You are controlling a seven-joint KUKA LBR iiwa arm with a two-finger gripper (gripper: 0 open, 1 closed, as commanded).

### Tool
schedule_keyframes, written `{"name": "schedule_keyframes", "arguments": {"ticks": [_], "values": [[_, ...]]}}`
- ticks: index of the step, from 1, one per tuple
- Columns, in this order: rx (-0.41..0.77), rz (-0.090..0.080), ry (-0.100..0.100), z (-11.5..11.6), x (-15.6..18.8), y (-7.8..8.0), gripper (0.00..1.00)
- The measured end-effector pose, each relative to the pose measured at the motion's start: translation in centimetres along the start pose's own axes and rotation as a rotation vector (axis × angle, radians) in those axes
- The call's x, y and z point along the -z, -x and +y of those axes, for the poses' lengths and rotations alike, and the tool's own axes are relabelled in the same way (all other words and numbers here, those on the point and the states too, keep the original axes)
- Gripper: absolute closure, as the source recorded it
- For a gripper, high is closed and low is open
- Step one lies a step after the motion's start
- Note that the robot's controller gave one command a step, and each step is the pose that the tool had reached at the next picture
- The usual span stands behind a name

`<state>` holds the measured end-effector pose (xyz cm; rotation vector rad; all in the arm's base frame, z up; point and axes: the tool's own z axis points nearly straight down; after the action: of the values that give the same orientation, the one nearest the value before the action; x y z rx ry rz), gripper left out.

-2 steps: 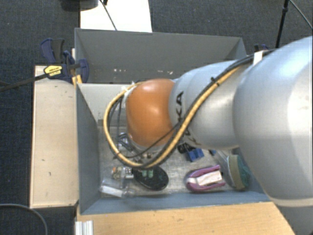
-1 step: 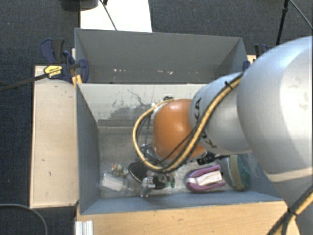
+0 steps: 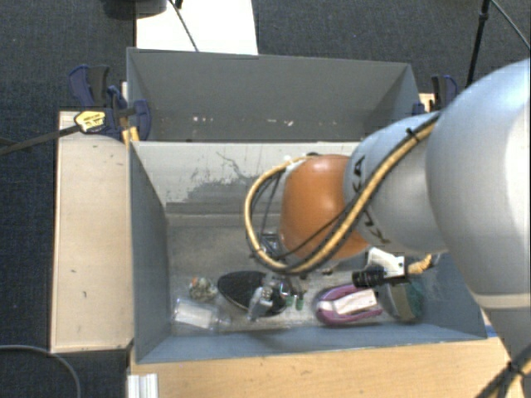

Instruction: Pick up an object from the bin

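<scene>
My gripper [image 3: 267, 298] is low over the bin floor near the front wall, under the arm's orange cover. It is right at the right end of a black oval object [image 3: 236, 287] lying flat; whether it touches that object I cannot tell. To the gripper's right lies a purple and pink looped object [image 3: 347, 304]. A small green bit [image 3: 296, 303] sits between them.
A clear plastic bag [image 3: 196, 314] and a small brownish-green trinket [image 3: 199, 286] lie at the front left. A grey-green block [image 3: 405, 300] and a black and white marker [image 3: 377, 276] lie at the front right, under the arm. The front wall is close to the gripper.
</scene>
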<state>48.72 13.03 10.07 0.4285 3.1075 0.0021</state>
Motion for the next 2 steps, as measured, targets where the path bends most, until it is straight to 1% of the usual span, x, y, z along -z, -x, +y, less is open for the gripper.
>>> {"name": "schedule_keyframes", "arguments": {"ticks": [1, 2], "values": [[-0.111, -0.002, 0.002, 0.4, 1.7, 0.3, 0.00], [-0.383, 0.000, 0.002, 0.2, -2.9, -0.2, 0.00]]}}
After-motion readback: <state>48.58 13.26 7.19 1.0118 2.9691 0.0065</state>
